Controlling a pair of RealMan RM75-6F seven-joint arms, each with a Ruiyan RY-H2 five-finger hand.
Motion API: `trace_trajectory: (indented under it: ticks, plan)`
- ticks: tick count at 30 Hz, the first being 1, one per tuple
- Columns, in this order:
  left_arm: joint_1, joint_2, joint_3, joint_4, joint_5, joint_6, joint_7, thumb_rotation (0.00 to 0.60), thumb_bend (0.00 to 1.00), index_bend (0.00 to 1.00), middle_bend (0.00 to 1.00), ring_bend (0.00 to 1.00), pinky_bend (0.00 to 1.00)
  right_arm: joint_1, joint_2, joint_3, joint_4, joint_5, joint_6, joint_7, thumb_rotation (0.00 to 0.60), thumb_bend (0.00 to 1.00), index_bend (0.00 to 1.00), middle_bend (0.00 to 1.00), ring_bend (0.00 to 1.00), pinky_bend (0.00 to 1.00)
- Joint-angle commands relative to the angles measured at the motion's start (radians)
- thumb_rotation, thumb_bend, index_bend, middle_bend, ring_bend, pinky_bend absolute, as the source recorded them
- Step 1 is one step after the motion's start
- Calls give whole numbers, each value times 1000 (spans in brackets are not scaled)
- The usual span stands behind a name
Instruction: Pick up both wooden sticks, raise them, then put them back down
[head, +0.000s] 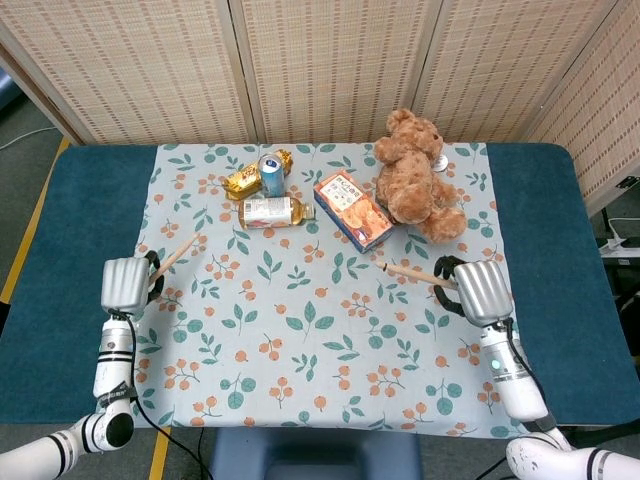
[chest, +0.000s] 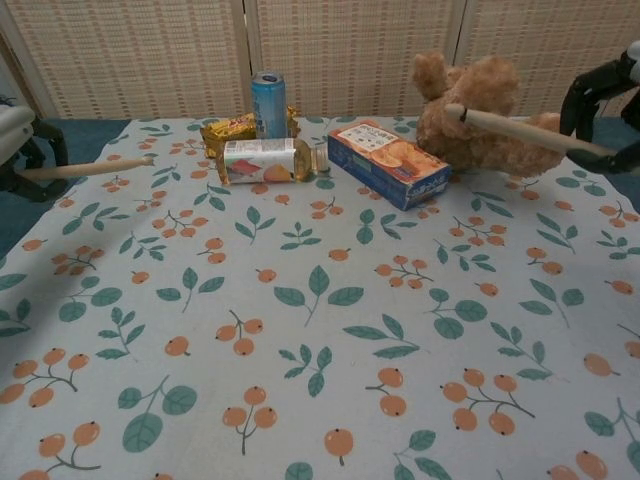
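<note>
Above the leaf-printed cloth (head: 320, 330), each metal hand, left (head: 124, 285) and right (head: 482, 291), grips a slim round wooden stick.

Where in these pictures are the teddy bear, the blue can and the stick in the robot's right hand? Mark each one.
teddy bear (head: 415, 180): head view, on its belly.
blue can (chest: 268, 104): chest view, on its side wall.
right stick (chest: 510, 129): chest view, on the middle of its shaft.

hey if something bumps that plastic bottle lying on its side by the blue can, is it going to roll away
Probably only a little. The plastic bottle lies on its side, so its round body could roll. The gold snack packet and blue can sit close behind it and would likely stop it that way. The tablecloth may also slow it.
</note>
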Motion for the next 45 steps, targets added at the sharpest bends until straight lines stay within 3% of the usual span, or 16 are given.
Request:
trace_trajectory:
  ticks: [1,12,19,24,34,39,45]
  plan:
    - [-47,-13,-46,31,-45,-47,-12,600,415,659,814,948,1000,13,58,43,-92,-25,17,12,600,436,703,601,927,1000]
    - [-172,-60,-183,92,-205,-111,-28,600,415,659,820,948,1000,109,58,125,-173,23,-60,73,600,436,703,601,927,1000]
    - [-173,-43,-265,-4,-325,-97,-98,600,415,662,825,950,1000,140,26,124,-141,37,-80,105,600,436,703,602,927,1000]
    - [-154,-6,-256,-62,-350,-129,-151,600,416,663,826,952,1000,141,13,110,-112,29,-75,128,600,436,703,602,927,1000]
    - [-90,48,-301,-185,-428,-238,-426,600,425,663,838,955,1000,148,-31,102,-10,-1,-50,202,600,436,704,602,927,1000]
    - [-63,41,-329,-208,-397,-274,-611,600,424,663,839,955,1000,156,-69,103,59,-33,-34,274,600,436,705,604,927,1000]
    - [-63,-21,-317,-152,-287,-223,-745,600,424,663,840,955,1000,164,-103,94,120,-56,-41,369,600,436,706,606,927,1000]
